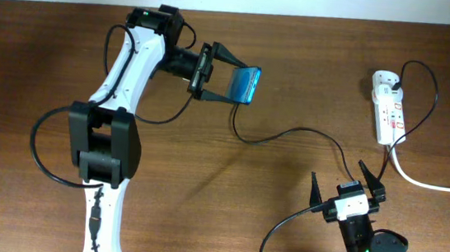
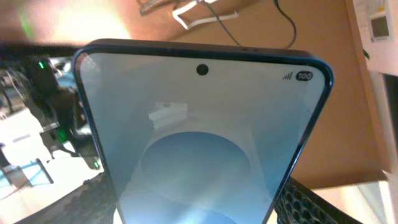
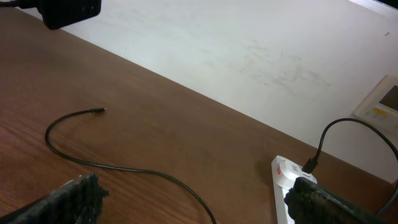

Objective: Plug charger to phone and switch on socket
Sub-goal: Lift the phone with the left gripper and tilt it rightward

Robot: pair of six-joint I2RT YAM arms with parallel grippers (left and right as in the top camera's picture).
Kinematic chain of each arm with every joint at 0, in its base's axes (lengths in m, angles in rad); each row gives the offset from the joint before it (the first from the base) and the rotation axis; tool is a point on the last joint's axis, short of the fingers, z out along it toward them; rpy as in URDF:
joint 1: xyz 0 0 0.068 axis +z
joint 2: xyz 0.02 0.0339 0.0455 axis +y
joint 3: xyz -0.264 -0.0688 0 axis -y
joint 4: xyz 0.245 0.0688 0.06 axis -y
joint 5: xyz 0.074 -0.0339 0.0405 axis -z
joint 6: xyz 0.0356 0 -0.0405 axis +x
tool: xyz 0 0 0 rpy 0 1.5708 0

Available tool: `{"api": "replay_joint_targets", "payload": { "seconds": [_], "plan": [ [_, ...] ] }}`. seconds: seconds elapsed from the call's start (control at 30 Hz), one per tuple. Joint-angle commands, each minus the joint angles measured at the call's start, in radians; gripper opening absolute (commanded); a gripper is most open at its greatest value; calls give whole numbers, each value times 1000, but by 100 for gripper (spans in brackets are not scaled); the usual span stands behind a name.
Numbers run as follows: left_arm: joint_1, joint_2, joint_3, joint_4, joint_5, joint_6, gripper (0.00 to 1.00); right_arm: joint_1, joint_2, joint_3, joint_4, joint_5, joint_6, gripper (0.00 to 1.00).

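My left gripper (image 1: 237, 84) is shut on the phone (image 1: 245, 84) and holds it above the table at the back centre. The phone's blue screen (image 2: 205, 143) fills the left wrist view between the fingers. The charger cable (image 1: 290, 134) lies on the table, its free plug tip (image 1: 235, 110) just below the phone, apart from it. The tip also shows in the right wrist view (image 3: 101, 111). The cable's other end is plugged into the white socket strip (image 1: 388, 109) at the right. My right gripper (image 1: 348, 183) is open and empty at the front right, above the cable.
The socket's thick white lead (image 1: 434, 186) runs off the right edge. The socket end shows in the right wrist view (image 3: 287, 180) behind my right finger. A white wall lies beyond the table's far edge.
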Motion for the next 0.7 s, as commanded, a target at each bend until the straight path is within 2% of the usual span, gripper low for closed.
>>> {"api": "replay_joint_targets", "payload": {
  "seconds": [0.0,0.13,0.17,0.23,0.3,0.33,0.4,0.53,0.67],
  "plan": [
    [9,-6,22,-17,104,-10,0,6,-5,-7,-3,9,1,98],
    [9,-6,22,-15,98,-10,0,6,-5,-7,-2,-21,32,98],
    [9,-6,22,-15,-10,-10,0,6,-5,-7,20,-55,130,98],
    [10,-6,22,-15,-144,-10,0,6,-5,-5,59,-54,202,98],
    [10,-6,22,-15,-267,-18,0,6,-5,12,78,-50,315,98],
    [10,-6,22,-15,-362,-39,0,6,-5,37,74,-51,415,98],
    [10,-6,22,-15,-473,-56,0,6,-4,66,62,-53,506,98],
    [7,-6,22,-15,-675,-60,0,6,47,158,-18,-90,573,98],
    [6,-6,22,-21,-821,-59,0,6,207,328,-106,-112,573,98]
  ]
}}
